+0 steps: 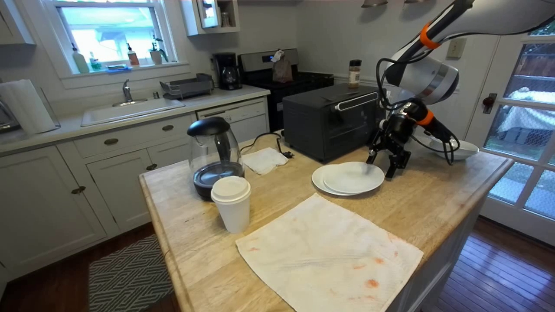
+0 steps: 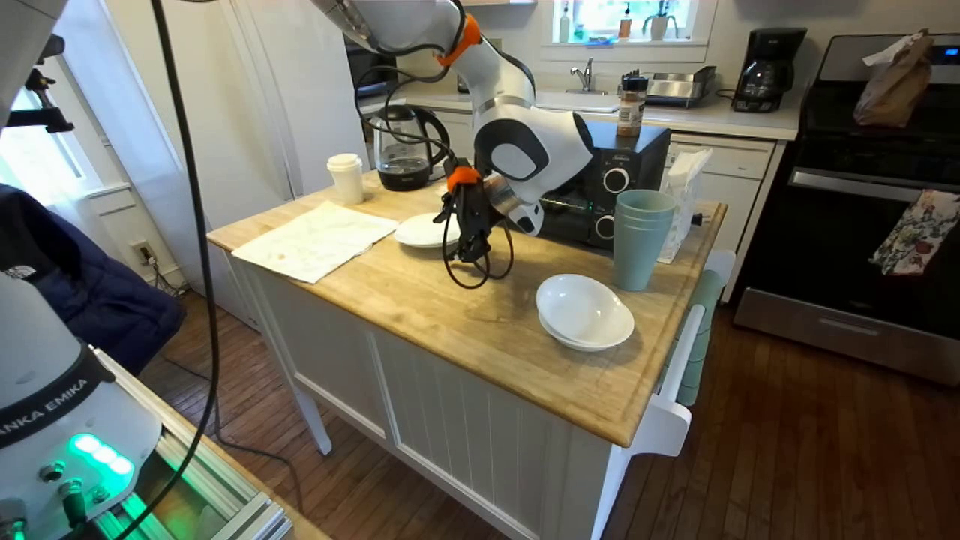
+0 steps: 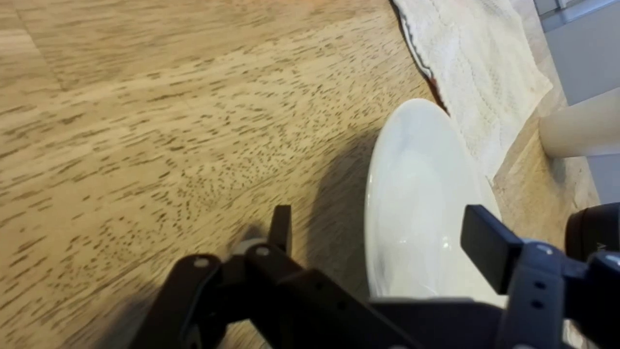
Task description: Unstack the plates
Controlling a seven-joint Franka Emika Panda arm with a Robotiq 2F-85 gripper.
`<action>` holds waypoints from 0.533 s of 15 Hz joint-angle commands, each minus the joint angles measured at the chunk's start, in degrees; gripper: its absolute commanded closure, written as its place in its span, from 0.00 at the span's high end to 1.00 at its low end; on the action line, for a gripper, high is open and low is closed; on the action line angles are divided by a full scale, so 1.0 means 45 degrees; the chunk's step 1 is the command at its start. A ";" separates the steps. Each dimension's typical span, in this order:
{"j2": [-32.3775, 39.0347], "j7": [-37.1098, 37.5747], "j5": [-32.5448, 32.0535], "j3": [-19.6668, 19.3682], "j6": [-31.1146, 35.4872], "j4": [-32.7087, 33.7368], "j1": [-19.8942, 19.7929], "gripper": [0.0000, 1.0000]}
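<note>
Two white plates are stacked on the wooden island. The upper plate sits off-centre, and the lower plate shows at its side. The stack also shows in an exterior view, partly behind the gripper. My gripper is at the plates' edge, pointing down with its fingers apart. In the wrist view the gripper is open around the rim of the upper plate. One finger is over the plate's face and the other is outside the rim, above the wood. A gap shows between each finger and the rim.
A stained cloth lies beside the plates. A white lidded cup and a glass kettle stand beyond it. A black toaster oven with a spice jar is close behind. White bowls and green cups stand at another end.
</note>
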 commanded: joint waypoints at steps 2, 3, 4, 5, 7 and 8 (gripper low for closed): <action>0.0616 0.0048 0.0553 0.0281 -0.0348 0.0828 -0.0326 0.77; 0.0656 0.0050 0.0604 0.0284 -0.0343 0.0869 -0.0328 0.70; 0.0699 0.0060 0.0658 0.0285 -0.0346 0.0917 -0.0335 0.70; 0.0734 0.0058 0.0707 0.0289 -0.0326 0.0953 -0.0341 0.64; 0.0812 0.0066 0.0766 0.0303 -0.0306 0.1043 -0.0363 0.63; 0.0825 0.0064 0.0778 0.0303 -0.0280 0.1051 -0.0366 0.56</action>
